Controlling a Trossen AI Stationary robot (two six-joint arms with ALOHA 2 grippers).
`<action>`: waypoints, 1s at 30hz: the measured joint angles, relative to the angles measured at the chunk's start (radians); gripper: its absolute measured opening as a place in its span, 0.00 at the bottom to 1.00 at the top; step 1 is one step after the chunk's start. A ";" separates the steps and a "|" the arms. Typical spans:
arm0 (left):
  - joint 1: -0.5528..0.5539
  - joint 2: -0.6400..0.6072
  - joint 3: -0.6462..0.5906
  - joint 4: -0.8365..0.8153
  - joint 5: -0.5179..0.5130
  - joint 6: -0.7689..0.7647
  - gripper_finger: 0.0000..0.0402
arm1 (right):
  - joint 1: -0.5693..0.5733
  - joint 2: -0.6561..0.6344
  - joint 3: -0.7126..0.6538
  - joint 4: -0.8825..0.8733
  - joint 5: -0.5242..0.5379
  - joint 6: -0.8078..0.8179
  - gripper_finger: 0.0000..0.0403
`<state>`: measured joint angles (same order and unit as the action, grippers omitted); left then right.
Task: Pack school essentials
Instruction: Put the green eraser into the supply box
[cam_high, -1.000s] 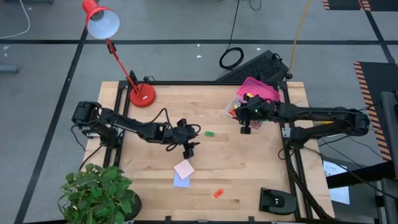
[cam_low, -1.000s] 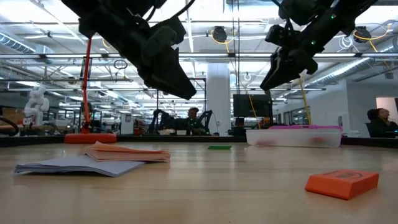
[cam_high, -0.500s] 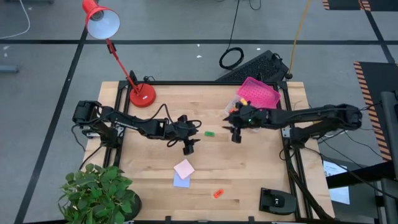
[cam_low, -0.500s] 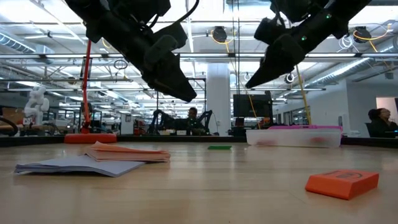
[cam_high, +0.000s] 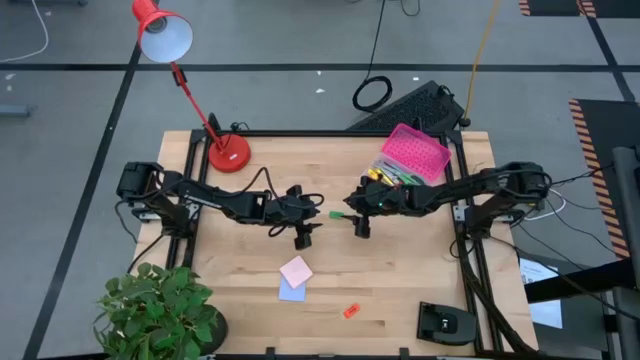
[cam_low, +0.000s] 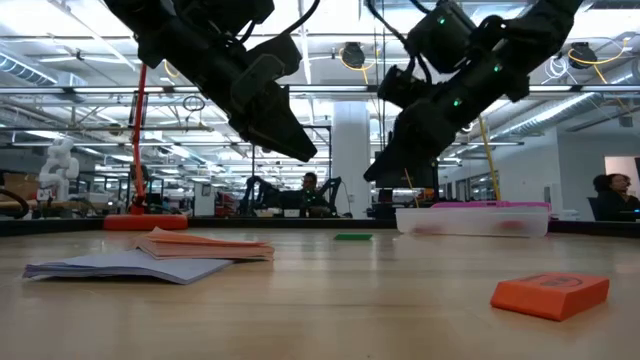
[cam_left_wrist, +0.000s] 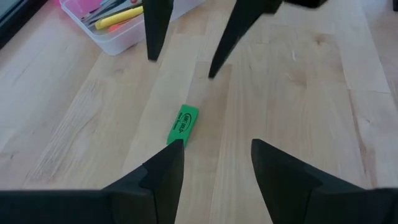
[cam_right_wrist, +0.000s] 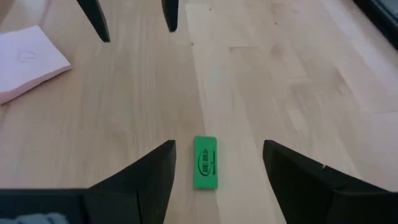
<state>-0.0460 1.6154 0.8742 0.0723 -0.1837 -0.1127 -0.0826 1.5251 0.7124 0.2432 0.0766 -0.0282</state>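
Green eraser (cam_high: 337, 214) flat on the bare wood near mid-table, between the two grippers, untouched. Right gripper (cam_high: 361, 226) hanging just above it, fingers spread wide and holding nothing; from the right wrist view, eraser (cam_right_wrist: 206, 162) lying lengthwise in the gap between the dark fingers (cam_right_wrist: 137, 180). Left gripper (cam_high: 303, 237) poised close by on the other side, also parted and empty; from the left wrist view, same eraser (cam_left_wrist: 183, 124) just ahead of its fingers (cam_left_wrist: 163, 174), with the right arm's two fingertips pointing down beyond it. Seen from table height, both grippers clear of the tabletop, left gripper (cam_low: 270, 115) and right gripper (cam_low: 405, 150) angled toward each other. Pink sticky pad (cam_high: 295, 271) overlapping a lavender pad (cam_high: 290, 291) nearer the front edge, well apart from the eraser. Orange eraser (cam_high: 350, 311) alone farther toward the front. Clear box (cam_high: 377, 171) with its pink lid (cam_high: 415, 149) propped open at the far right corner, coloured pens (cam_high: 390, 175) already inside. Red desk lamp (cam_high: 228, 152) at the far left corner, potted plant (cam_high: 160, 310) at the near left.
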 joint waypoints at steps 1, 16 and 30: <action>0.000 0.000 0.000 0.000 0.000 0.000 0.47 | 0.000 0.016 0.000 0.018 0.000 0.000 0.59; -0.001 0.000 0.000 0.004 0.000 -0.020 0.48 | -0.002 0.221 0.000 0.171 -0.001 -0.017 0.59; -0.003 0.000 0.000 0.008 0.000 -0.023 0.48 | -0.003 0.284 0.000 0.209 -0.005 -0.037 0.59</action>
<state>-0.0490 1.6157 0.8742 0.0803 -0.1837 -0.1356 -0.0853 1.8091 0.7128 0.4523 0.0718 -0.0650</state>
